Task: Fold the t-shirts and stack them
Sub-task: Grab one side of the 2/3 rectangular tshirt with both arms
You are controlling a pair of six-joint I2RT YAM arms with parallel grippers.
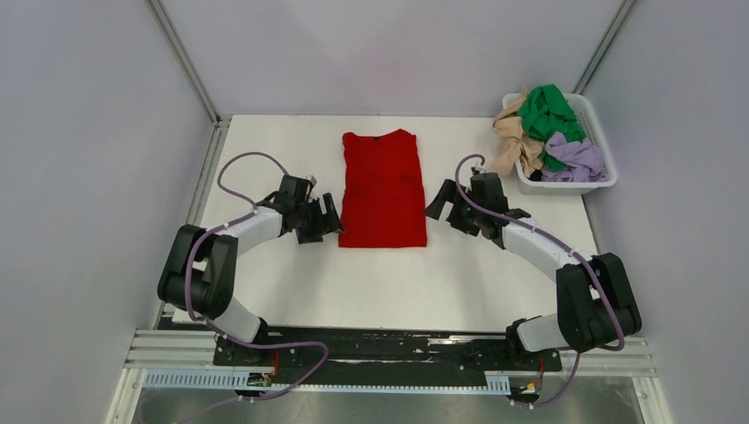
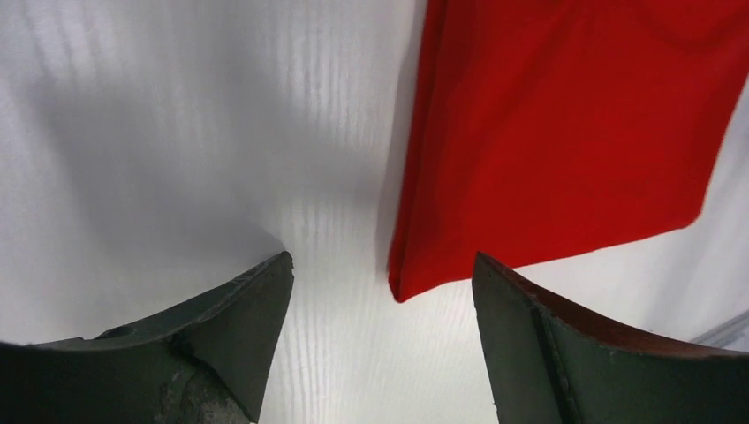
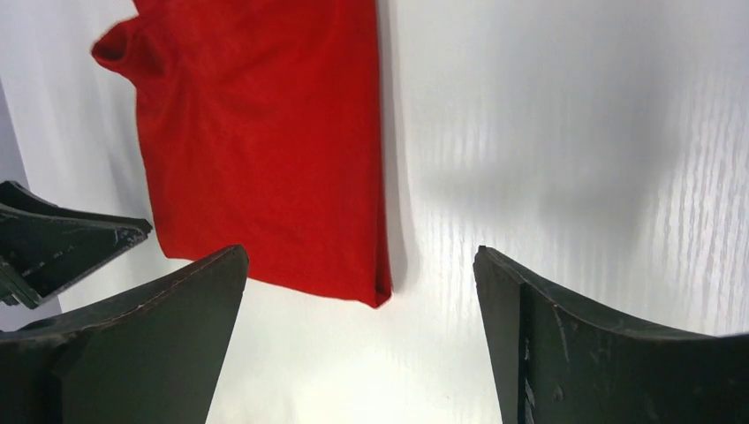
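The red t-shirt point(image 1: 382, 188) lies flat mid-table, folded into a long rectangle, collar at the far end. It also shows in the left wrist view point(image 2: 565, 132) and the right wrist view point(image 3: 265, 150). My left gripper point(image 1: 329, 217) is open and empty just left of the shirt's near-left corner point(image 2: 402, 287). My right gripper point(image 1: 439, 201) is open and empty just right of the shirt's near-right corner point(image 3: 380, 296). The green t-shirt point(image 1: 549, 115), beige-tan t-shirt point(image 1: 514, 134) and lavender t-shirt point(image 1: 576, 157) lie crumpled in the basket.
The white plastic basket point(image 1: 565, 185) stands at the far right corner of the white table point(image 1: 380, 283). Grey walls and metal posts enclose the table on three sides. The left gripper's fingers point(image 3: 62, 243) show at the left of the right wrist view.
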